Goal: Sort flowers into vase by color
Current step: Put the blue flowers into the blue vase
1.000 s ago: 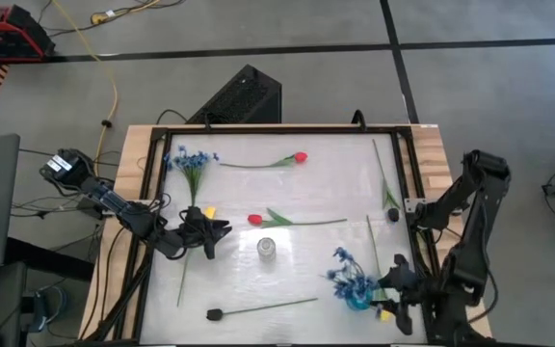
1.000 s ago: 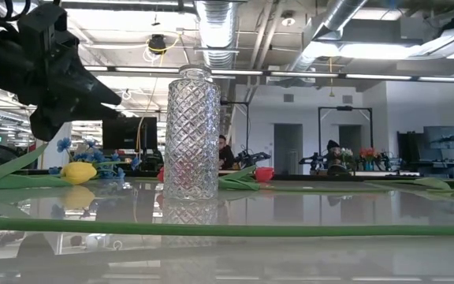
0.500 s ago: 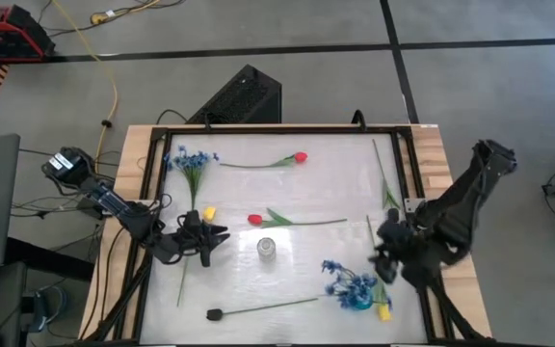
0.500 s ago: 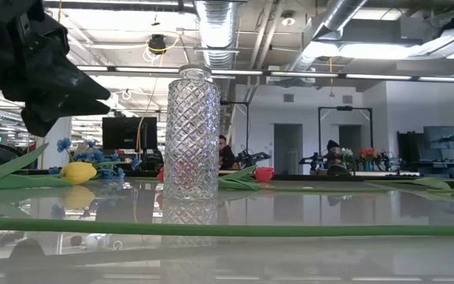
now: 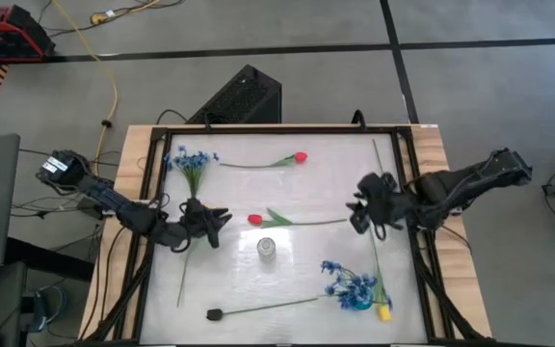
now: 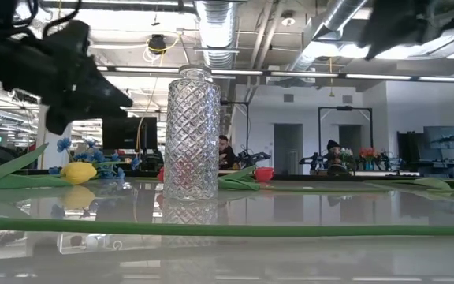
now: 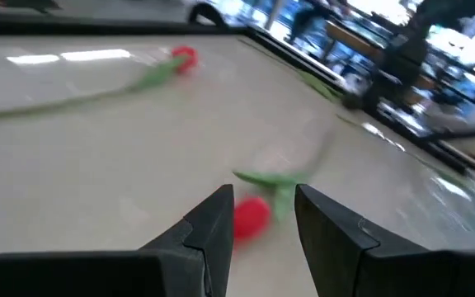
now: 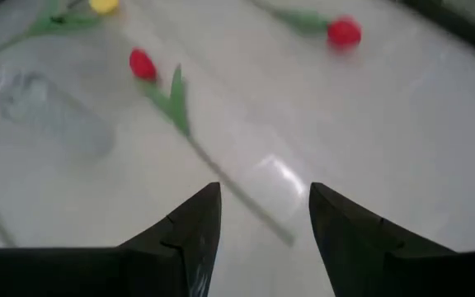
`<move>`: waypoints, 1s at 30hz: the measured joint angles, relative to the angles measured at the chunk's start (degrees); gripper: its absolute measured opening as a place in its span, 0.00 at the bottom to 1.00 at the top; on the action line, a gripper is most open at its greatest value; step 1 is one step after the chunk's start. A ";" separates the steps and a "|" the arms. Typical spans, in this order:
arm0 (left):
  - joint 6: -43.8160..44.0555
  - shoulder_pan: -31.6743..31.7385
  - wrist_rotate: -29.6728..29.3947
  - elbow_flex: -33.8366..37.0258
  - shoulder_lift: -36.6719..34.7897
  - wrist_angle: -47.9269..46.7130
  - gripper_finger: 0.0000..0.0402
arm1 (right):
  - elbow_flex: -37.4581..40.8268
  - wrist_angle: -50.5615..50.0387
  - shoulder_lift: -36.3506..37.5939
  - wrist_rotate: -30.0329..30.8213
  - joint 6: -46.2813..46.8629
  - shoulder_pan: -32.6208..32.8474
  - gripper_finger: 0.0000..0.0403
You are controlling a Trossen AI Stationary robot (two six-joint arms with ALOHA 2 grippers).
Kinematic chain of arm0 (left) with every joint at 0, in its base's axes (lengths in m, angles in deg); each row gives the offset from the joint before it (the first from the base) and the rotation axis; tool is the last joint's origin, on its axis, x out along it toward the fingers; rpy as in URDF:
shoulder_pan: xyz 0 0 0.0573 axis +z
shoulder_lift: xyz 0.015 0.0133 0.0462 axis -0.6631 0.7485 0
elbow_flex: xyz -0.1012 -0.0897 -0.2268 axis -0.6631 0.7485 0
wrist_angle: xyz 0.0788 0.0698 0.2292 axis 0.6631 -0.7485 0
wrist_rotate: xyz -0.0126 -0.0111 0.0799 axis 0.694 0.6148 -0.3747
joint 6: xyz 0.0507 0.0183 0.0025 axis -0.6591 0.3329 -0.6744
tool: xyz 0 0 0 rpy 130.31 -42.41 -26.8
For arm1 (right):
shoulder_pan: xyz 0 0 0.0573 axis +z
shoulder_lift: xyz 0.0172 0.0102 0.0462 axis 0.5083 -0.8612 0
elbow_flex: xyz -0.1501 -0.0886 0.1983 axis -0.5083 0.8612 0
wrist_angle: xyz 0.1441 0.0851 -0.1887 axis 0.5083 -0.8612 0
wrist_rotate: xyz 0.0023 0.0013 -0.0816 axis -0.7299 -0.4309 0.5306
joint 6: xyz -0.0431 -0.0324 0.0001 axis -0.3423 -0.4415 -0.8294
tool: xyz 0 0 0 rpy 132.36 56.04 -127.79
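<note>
My left gripper (image 5: 218,219) hovers open over the table's left half, above where a yellow tulip's head (image 6: 77,172) lies; its fingers point at the middle red tulip (image 7: 251,216). My right gripper (image 5: 358,208) is open, above the stem's free end (image 8: 258,213) of that same red tulip (image 5: 254,220). A clear cut-glass vase (image 5: 266,248) stands upright mid-table. A second red tulip (image 5: 300,156) lies near the far edge, and a blue spray (image 5: 189,159) at the far left. Another blue spray (image 5: 348,281) sticks into a small blue vase (image 5: 357,303).
A black-headed stem (image 5: 214,313) lies along the near edge. A yellow tulip (image 5: 384,311) and another dark-headed stem (image 5: 392,214) lie along the right side. A black frame (image 5: 258,128) rims the white table. Free room shows between the far red tulip and the middle one.
My right arm has swung from the near right corner up and toward the far edge and the table's middle, ending over the middle red tulip's stem end. My left gripper has shifted slightly toward the far edge and turned toward that tulip's head.
</note>
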 joint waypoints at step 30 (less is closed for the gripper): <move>25.17 32.55 27.73 -17.52 -6.80 -80.02 0.30 | 0.00 30.26 -11.47 -16.70 -46.65 -15.84 0.52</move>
